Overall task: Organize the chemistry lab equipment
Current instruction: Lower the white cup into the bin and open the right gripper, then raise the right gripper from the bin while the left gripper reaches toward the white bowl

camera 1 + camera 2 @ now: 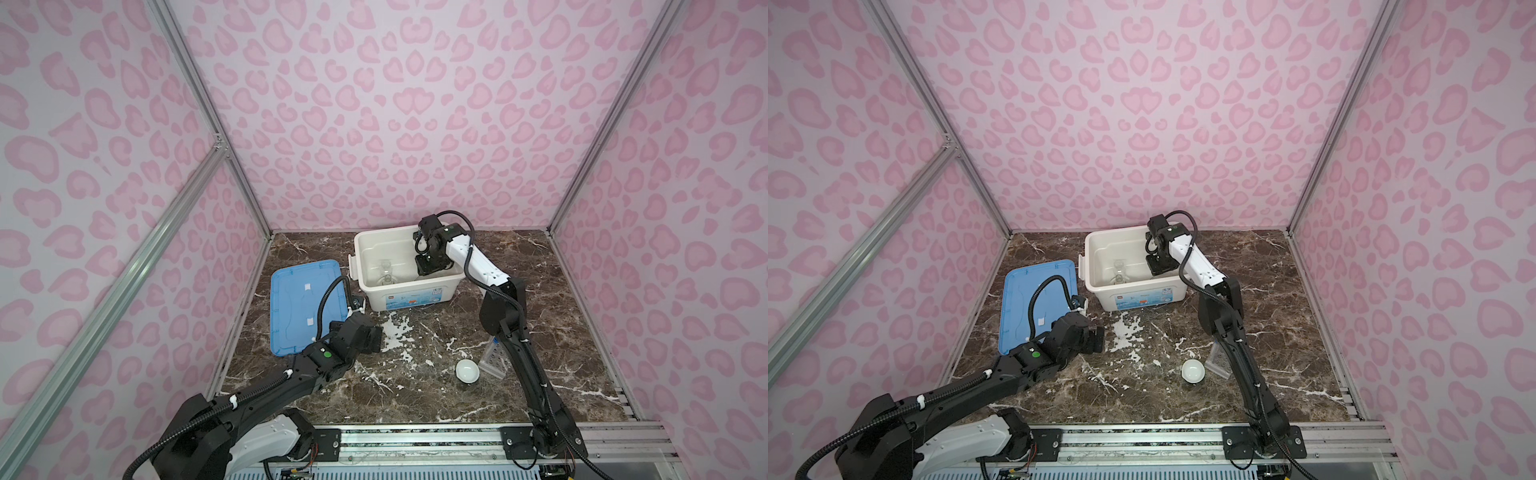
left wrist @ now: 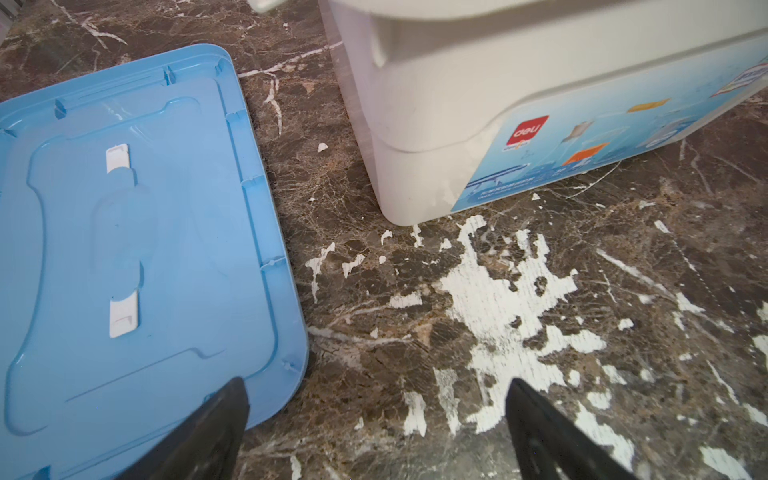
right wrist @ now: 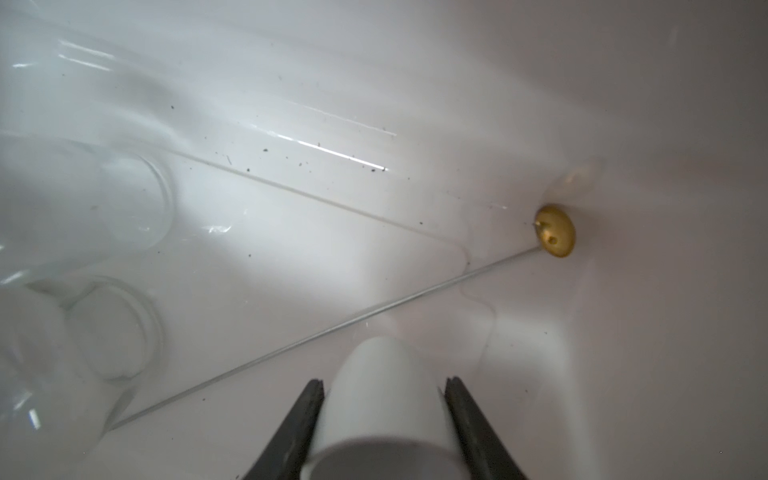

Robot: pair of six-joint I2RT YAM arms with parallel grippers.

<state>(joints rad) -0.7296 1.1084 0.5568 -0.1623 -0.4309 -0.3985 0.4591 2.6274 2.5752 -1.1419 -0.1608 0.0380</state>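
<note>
Flasks (image 1: 384, 272) sit in the box (image 1: 365, 245) beside our right hand (image 3: 384, 381), half closed on a dish (image 3: 382, 415). Our left hand (image 2: 374, 381) gapes empty beside the lid (image 2: 187, 249). We judge a second dish (image 1: 467, 370) and rack (image 1: 494, 360), well nearer us than the right hand on the surface (image 1: 415, 399), still need packing.

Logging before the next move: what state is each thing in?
Storage box: open, lid off.
Blue lid: flat on the table beside the box.
Left gripper: open, empty.
Right gripper: shut on a white dish, inside the box.
Flasks: in the box.
Second dish: on the table.
Tube rack: on the table.
</note>
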